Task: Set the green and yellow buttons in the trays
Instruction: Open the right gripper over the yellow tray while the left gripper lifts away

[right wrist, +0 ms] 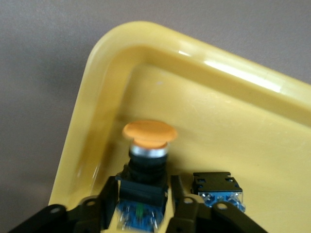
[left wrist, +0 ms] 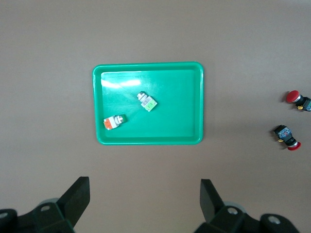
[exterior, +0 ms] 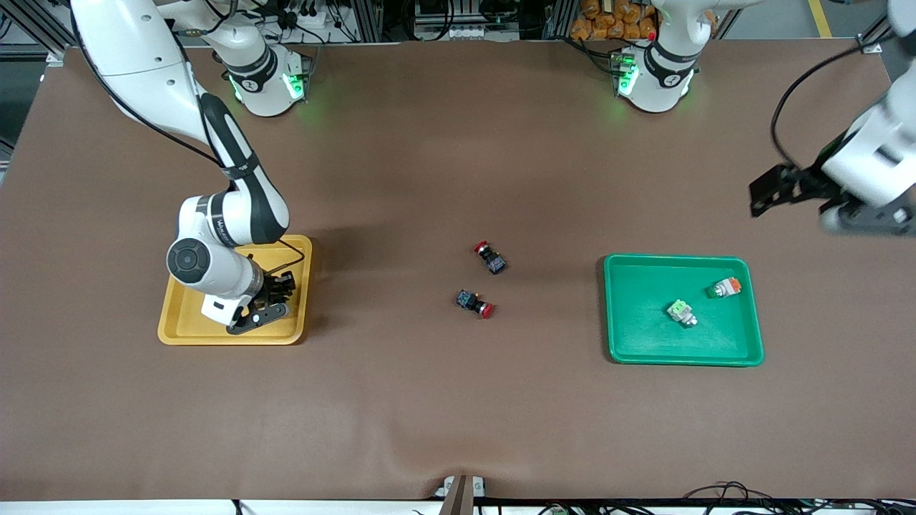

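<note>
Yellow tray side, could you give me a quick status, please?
Right gripper in yellow tray, fingers astride yellow-capped button. Left gripper open, moving above green tray. Nothing obstructing.

Surface (exterior: pixel 429 400): plain matte brown.
Tray by right arm (exterior: pixel 172 332): mustard yellow, glossy.
Tray by left arm (exterior: pixel 637 343): bright green, glossy.
Button in yellow tray (right wrist: pixel 146 160): orange cap, silver collar, black body, blue base.
Second button there (right wrist: pixel 216 190): black, blue base.
Buttons in green tray: whitish, one light-green top (exterior: pixel 680 311), one orange top (exterior: pixel 725 287).
Two mid-surface buttons (exterior: pixel 489 257) (exterior: pixel 475 302): red caps, black bodies, blue bases.
</note>
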Controlling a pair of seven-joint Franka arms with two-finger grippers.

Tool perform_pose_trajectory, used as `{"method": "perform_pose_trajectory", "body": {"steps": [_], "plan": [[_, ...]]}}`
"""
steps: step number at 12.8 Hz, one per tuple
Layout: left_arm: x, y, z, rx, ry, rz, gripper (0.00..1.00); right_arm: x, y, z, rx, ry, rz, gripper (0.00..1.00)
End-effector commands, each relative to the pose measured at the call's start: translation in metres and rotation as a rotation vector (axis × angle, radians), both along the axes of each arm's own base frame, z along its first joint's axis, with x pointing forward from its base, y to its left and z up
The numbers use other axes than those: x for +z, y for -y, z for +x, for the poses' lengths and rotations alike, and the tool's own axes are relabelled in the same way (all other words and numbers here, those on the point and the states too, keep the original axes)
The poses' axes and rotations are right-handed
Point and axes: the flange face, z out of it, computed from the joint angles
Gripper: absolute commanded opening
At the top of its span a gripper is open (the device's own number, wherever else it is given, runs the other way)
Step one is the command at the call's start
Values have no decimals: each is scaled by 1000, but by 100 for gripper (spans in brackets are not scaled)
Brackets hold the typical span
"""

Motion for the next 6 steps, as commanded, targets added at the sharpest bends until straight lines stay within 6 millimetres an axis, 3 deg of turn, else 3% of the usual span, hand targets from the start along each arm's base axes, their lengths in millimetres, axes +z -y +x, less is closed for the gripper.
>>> {"method": "perform_pose_trajectory", "body": {"steps": [1,4,6], "plan": [[0,5,-5,-16,-12,-15,100,0,6,-1,11,12,4,100],[9,9,-12,-24,2,-15,100,7,6,-2,13,0,4,100],[9,6,-16,-20,-28,-9,100,40,5,4,9,-27,10,100]]}}
